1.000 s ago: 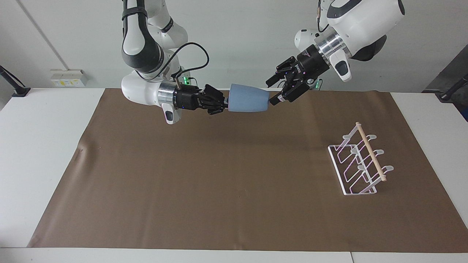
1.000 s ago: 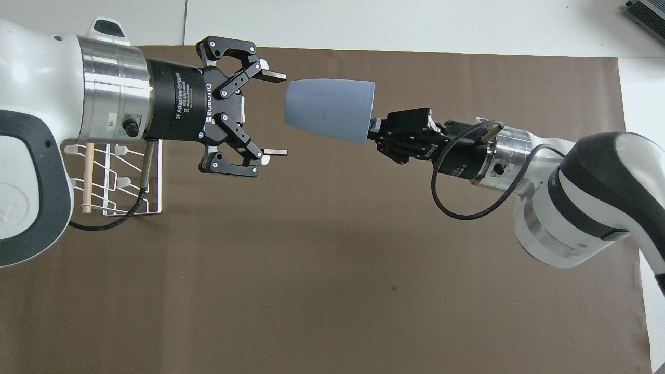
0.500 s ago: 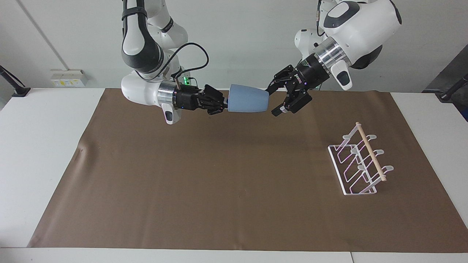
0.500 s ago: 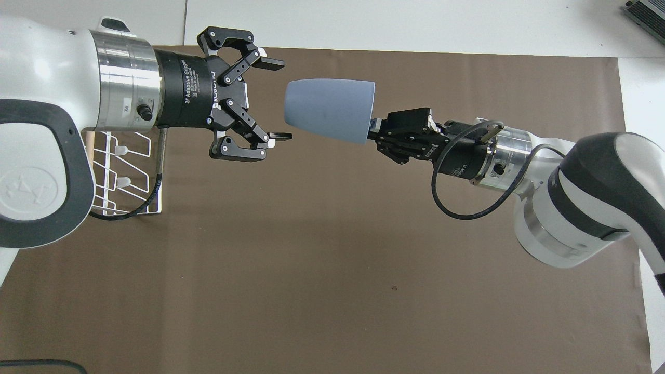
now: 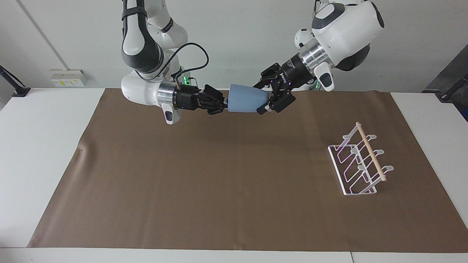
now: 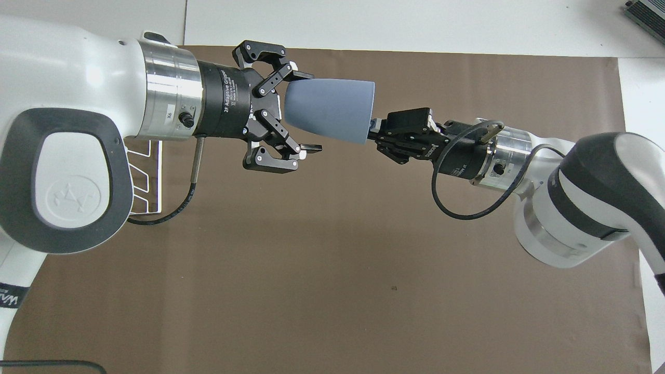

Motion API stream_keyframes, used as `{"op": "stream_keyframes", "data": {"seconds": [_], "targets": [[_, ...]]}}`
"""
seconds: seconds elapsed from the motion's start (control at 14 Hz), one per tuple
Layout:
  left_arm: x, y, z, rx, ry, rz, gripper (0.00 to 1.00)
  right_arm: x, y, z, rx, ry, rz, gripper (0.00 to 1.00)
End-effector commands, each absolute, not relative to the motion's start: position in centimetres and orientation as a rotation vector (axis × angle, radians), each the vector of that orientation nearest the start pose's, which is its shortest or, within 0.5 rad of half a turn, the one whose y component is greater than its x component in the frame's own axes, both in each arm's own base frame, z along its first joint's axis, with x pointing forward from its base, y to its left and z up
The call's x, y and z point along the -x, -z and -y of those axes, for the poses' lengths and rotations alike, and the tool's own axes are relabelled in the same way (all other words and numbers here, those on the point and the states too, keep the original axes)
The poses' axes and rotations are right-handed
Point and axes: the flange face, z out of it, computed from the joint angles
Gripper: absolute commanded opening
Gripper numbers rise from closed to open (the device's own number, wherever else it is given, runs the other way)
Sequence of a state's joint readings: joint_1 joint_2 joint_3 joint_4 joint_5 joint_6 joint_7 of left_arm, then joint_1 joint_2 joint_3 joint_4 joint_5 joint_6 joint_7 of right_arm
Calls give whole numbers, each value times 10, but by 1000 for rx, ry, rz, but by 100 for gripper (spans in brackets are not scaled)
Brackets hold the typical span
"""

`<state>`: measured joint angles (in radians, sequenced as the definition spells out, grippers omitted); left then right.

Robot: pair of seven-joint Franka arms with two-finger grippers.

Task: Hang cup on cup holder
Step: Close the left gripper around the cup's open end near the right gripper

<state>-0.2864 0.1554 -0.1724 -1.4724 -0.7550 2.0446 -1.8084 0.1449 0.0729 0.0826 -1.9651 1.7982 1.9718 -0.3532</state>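
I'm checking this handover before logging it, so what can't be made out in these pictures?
- Overhead view: most of the cup holder is covered by the left arm.
- Both views: the cup rim grip is hidden by the right claw itself.
- Both views: whether the open left claw fingers already touch the cup's base end; they straddle it.

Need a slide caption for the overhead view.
Right claw holds the cup by its rim; open left claw straddles its base.

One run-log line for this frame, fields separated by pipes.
phase: handover | right pincer: shut on cup rim | left pincer: open around cup's base | cup holder: bare, at left arm's end
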Motion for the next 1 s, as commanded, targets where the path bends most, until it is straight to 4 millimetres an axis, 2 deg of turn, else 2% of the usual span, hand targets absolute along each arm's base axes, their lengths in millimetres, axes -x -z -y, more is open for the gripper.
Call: {"op": "stream_keyframes", "data": {"seconds": [0.0, 0.14, 0.21, 0.29, 0.36, 0.43, 0.5, 0.93], "targets": [[-569, -651, 311, -1672, 638, -1696, 100, -564, -503, -194, 1510, 77, -319, 0], [-570, -652, 310, -1665, 633, -1699, 100, -564, -504, -194, 1509, 78, -318, 0], [-569, -653, 310, -1663, 633, -1699, 90, -564, -504, -194, 1509, 78, -318, 0], [-569, -655, 310, -1648, 626, -1702, 67, -564, -504, -194, 1509, 78, -318, 0], [-571, -656, 309, -1633, 616, -1703, 36, -564, -504, -194, 1509, 78, -318, 0], [-570, -658, 310, -1628, 610, -1700, 14, -564, -504, -194, 1509, 78, -318, 0], [-571, -658, 309, -1629, 607, -1699, 0, -564, -504, -194, 1509, 78, -318, 0], [-571, -661, 305, -1631, 596, -1689, 0, -564, -503, -194, 1510, 77, -319, 0]]}}
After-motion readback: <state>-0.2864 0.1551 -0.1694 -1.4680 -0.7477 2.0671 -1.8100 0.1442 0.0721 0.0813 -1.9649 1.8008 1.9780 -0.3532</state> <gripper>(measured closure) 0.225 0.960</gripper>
